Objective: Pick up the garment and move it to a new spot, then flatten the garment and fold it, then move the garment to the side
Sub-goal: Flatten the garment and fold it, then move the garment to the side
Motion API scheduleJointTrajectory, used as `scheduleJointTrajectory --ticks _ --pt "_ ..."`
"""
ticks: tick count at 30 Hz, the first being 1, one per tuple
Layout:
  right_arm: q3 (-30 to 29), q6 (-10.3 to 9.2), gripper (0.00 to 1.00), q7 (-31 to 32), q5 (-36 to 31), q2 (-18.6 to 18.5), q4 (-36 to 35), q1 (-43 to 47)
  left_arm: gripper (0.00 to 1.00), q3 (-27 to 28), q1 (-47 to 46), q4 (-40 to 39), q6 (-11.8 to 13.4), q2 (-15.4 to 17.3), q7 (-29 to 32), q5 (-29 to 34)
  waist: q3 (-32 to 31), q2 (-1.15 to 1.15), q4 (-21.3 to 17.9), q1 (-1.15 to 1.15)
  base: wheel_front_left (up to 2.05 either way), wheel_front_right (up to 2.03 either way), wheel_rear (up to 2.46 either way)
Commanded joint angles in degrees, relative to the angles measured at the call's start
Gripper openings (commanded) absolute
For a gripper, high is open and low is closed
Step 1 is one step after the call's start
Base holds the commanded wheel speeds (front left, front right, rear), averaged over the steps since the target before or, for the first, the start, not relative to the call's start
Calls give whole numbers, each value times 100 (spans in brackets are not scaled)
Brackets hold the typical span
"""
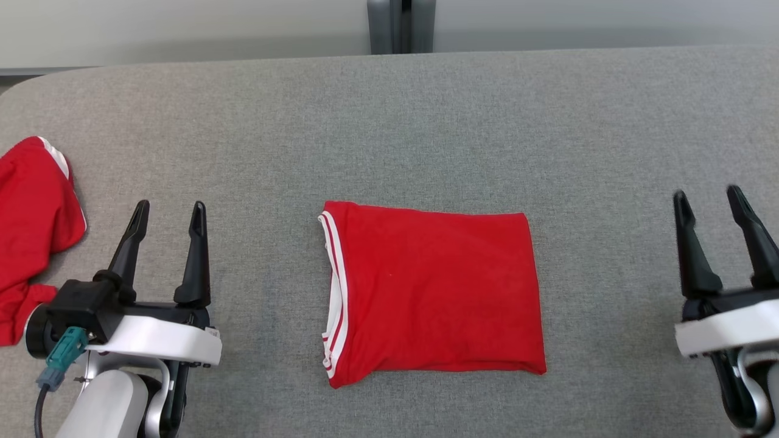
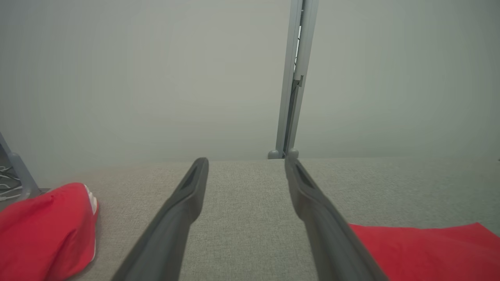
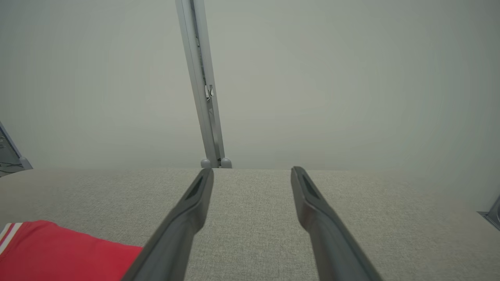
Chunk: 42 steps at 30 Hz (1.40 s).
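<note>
Beside the garment point(image 1: 432, 292), left tool point(image 1: 171, 205) and right tool point(image 1: 706, 191), both agape.

No text, label, brand, number or sign can be read here. The folded red fabric garment point(image 1: 432, 292) carries only plain white stripes along one edge, and the grey fabric-covered bench point(image 1: 426, 121) shows no lettering.

Grey cloth table point(image 1: 426, 121), folded red garment point(image 1: 432, 292) centre, rumpled red cloth point(image 1: 33, 225) left
</note>
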Motion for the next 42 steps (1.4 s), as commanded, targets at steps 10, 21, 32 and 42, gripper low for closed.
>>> scheduleJointTrajectory --ticks 10,21,32,42 --pt "-284 -2 100 379 -181 90 -149 563 100 -6 261 -155 177 87 51 74 -172 0 41 0 0 0 0" --pt "-125 -2 100 562 -100 38 -178 534 100 -110 214 -247 249 92 165 85 -258 0 143 0 0 0 0" --pt "1567 -2 100 1523 285 -125 722 2 100 -166 237 -349 213 62 139 44 -97 0 386 0 0 0 0" --pt "2378 -2 0 2268 923 -265 1594 -399 100 -243 121 -270 166 13 128 19 -5 0 501 0 0 0 0"
